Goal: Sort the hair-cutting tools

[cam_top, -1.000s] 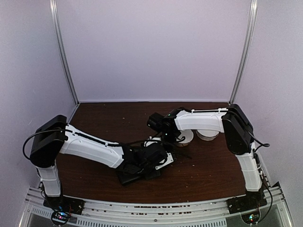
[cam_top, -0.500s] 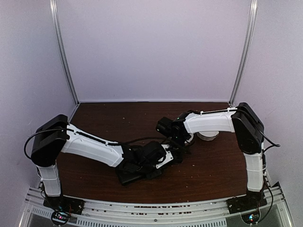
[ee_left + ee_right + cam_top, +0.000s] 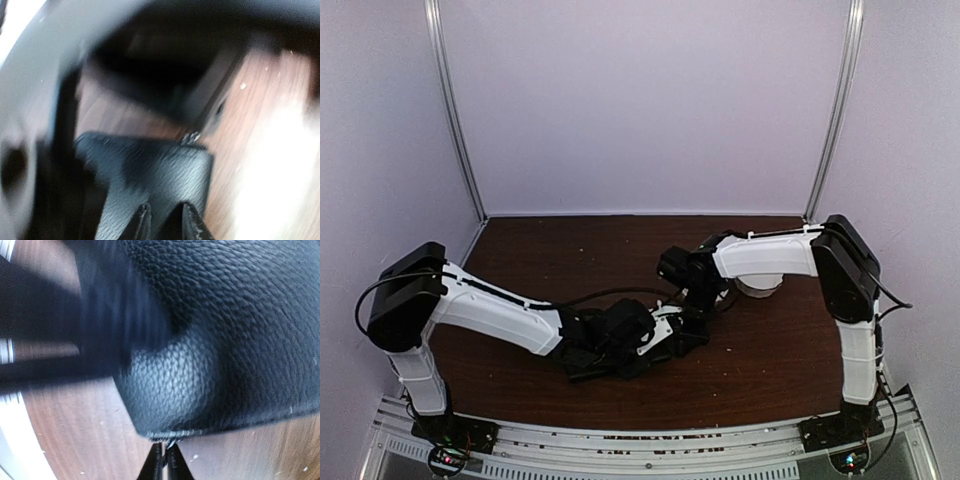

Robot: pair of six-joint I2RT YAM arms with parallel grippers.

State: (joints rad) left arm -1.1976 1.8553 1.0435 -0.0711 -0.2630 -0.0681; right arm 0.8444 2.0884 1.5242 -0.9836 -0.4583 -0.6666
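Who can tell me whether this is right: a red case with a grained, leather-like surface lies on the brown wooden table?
Not quite. The case is black, not red; the right wrist view shows it close up. The rest holds: its surface is grained and leather-like, and it lies on the brown wooden table.

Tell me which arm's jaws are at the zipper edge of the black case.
The right gripper: its jaws are closed right at the zippered edge of the black case. The left gripper has its jaws over the case's flat face instead.
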